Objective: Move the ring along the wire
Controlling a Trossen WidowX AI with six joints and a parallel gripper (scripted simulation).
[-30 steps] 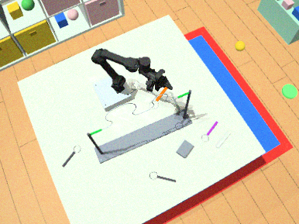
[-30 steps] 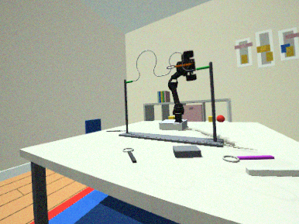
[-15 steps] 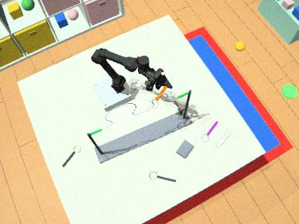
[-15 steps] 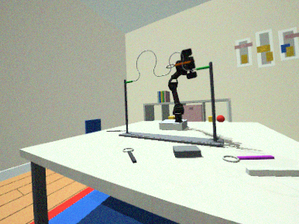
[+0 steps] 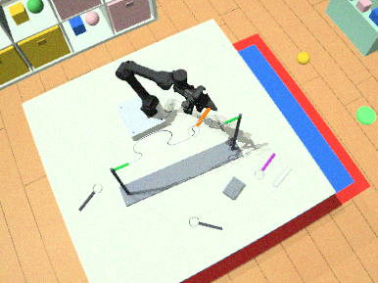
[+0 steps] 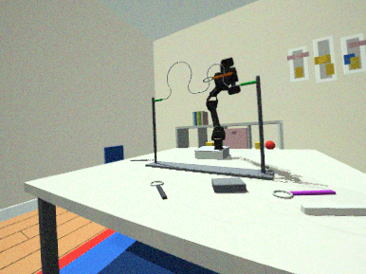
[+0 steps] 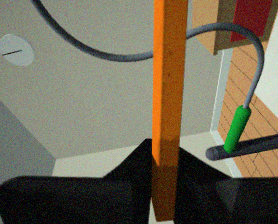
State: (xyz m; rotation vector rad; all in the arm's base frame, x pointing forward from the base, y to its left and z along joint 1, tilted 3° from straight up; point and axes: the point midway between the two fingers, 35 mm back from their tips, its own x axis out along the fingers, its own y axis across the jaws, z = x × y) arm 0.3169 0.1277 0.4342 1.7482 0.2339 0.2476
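My gripper [image 5: 202, 106] [image 6: 227, 77] [image 7: 156, 145] is shut on the orange handle [image 5: 203, 117] [image 6: 221, 76] [image 7: 167, 90] and holds it high above the table. The ring [image 6: 204, 80] at the handle's far end sits around the thin grey wire [image 5: 166, 138] [image 6: 182, 71] [image 7: 100, 50], a short way from the green part [image 5: 230, 120] [image 6: 247, 82] [image 7: 236, 129] next to the right post [image 5: 236, 133] [image 6: 260, 122] [image 7: 250, 146]. I cannot tell whether the ring touches the wire. The other green part [image 5: 120, 165] [image 6: 162, 99] sits by the left post [image 5: 119, 180] [image 6: 154, 129]. The ring is out of the wrist view.
The posts stand on a grey base plate [image 5: 181, 167] [image 6: 190, 166]. On the table lie a grey block [image 5: 234, 187] [image 6: 228, 185], a magenta-handled ring [image 5: 267, 163] [image 6: 313, 192], two dark-handled rings [image 5: 89, 197] [image 5: 206, 224] and a white bar [image 5: 282, 177] [image 6: 332, 210].
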